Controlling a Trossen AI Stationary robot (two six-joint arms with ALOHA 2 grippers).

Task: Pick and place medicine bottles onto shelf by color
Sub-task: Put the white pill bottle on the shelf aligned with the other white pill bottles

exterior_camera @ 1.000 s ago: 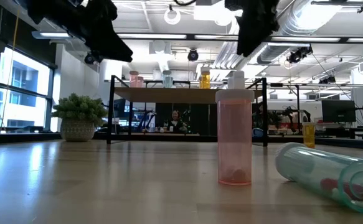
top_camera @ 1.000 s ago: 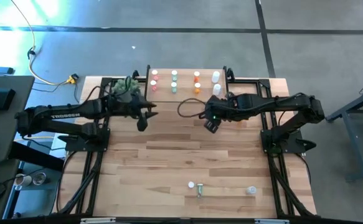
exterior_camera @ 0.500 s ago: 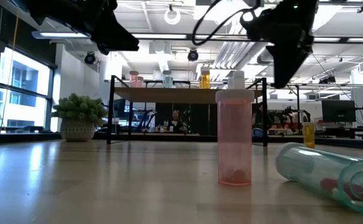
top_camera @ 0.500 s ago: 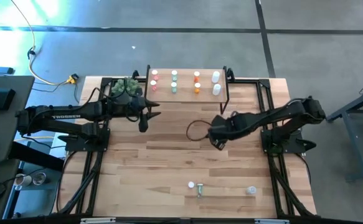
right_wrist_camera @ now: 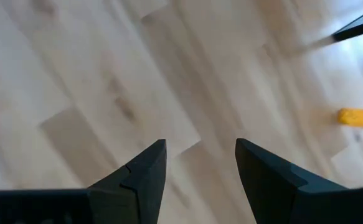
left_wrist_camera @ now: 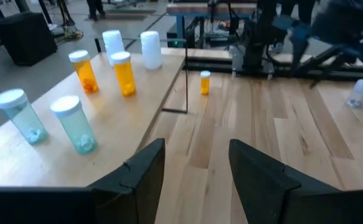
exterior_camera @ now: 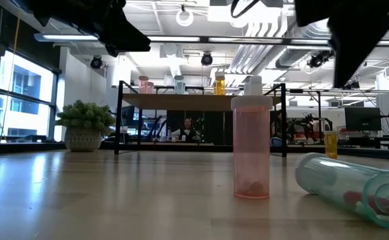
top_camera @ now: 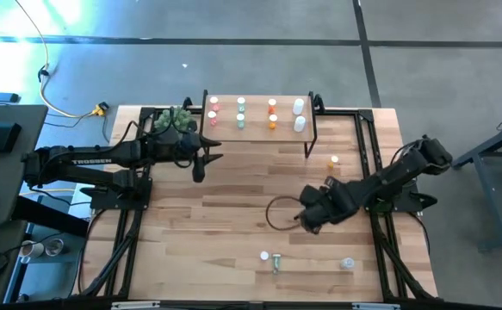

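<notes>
The shelf (top_camera: 259,113) stands at the table's far edge and holds pink (top_camera: 213,110), green (top_camera: 241,112), orange (top_camera: 272,113) and white (top_camera: 299,114) bottles, all upright on its top. An orange bottle (top_camera: 334,160) stands on the table right of the shelf. Near the front edge are an upright pink bottle (exterior_camera: 251,150), a green bottle (exterior_camera: 347,183) lying on its side, and a clear one (top_camera: 347,263). My left gripper (top_camera: 201,164) is open and empty, in front of the shelf's left end. My right gripper (top_camera: 306,220) is open and empty over the table's middle right.
A potted plant (top_camera: 174,120) stands at the shelf's left end, close to my left arm. A cable loop (top_camera: 278,212) hangs beside my right gripper. Bare wooden boards lie between the shelf and the front bottles.
My right gripper has gone from just in front of the shelf's right end toward the table's near edge, still open and empty. The orange bottle on the table now shows from above, where the arm covered it before.
</notes>
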